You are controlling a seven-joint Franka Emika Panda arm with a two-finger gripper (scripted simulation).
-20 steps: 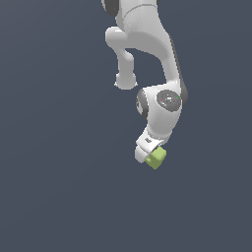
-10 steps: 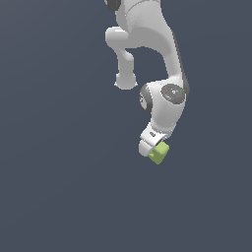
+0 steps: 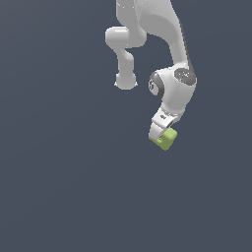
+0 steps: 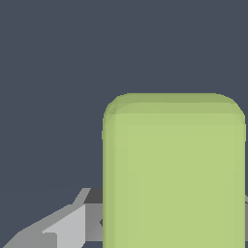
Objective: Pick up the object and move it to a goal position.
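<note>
Shifted right in ext. view since earlier, gripper [image 3: 163, 139] clamps green block [image 3: 167, 139].

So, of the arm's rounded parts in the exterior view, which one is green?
Only the block at the gripper is lime green. The joints above it, like the wrist joint, are white and grey.

glossy white rounded arm [image 3: 170, 29], dark grey joint caps, pale grey jaws
</note>
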